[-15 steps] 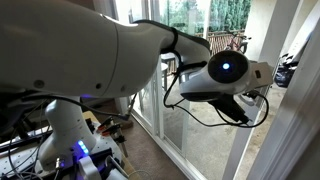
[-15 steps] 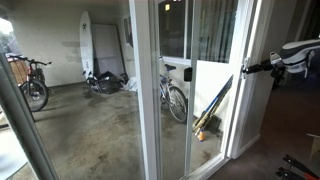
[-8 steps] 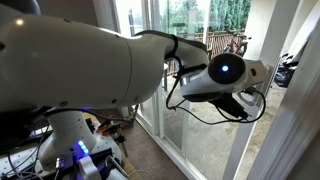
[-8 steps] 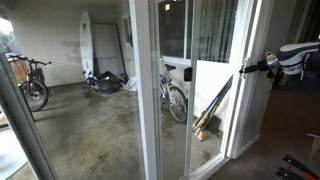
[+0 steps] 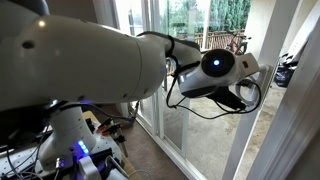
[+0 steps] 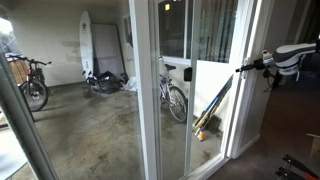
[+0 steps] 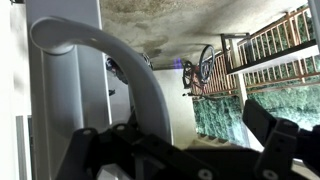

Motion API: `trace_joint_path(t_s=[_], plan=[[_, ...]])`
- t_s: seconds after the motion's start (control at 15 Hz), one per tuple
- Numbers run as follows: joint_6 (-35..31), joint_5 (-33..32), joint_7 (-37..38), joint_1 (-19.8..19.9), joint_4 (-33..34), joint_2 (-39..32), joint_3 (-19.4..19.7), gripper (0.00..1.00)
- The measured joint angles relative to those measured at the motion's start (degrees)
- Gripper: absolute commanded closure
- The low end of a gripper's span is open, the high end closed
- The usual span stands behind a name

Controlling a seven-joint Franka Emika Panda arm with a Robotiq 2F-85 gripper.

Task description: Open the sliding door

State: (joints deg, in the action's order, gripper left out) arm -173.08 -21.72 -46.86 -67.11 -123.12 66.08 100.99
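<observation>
Looking like early days here: sliding door point(image 6: 215, 45) standing just beside the gripper point(image 6: 243, 68) in an exterior view, seemingly not slid at all yet, so basically all the actual opening left to do. Reaching part looking mostly done though, white loop handle point(image 7: 118, 50) filling the wrist view and sitting between the spread-open fingers point(image 7: 283, 142), not clamping anything yet.

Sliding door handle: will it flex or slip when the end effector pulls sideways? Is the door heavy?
The handle looks like a thick, rigid loop fixed to the upright, so it probably won't flex. Its smooth, rounded surface may let the open end effector slide along it. The sliding door is framed glass, so it is likely heavy and may resist at first.
</observation>
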Motion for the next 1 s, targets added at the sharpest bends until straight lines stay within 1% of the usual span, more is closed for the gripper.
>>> trace_joint_path(t_s=[0.2, 0.53, 1.0], plan=[[-2.95, -0.35, -0.01, -0.43, -0.84, -0.1, 0.58, 0.0], [-7.21, -0.35, 0.09, -2.32, -1.29, -0.74, 2.02, 0.0], [-11.19, -0.34, 0.67, -3.27, -3.24, -2.1, 2.79, 0.0]])
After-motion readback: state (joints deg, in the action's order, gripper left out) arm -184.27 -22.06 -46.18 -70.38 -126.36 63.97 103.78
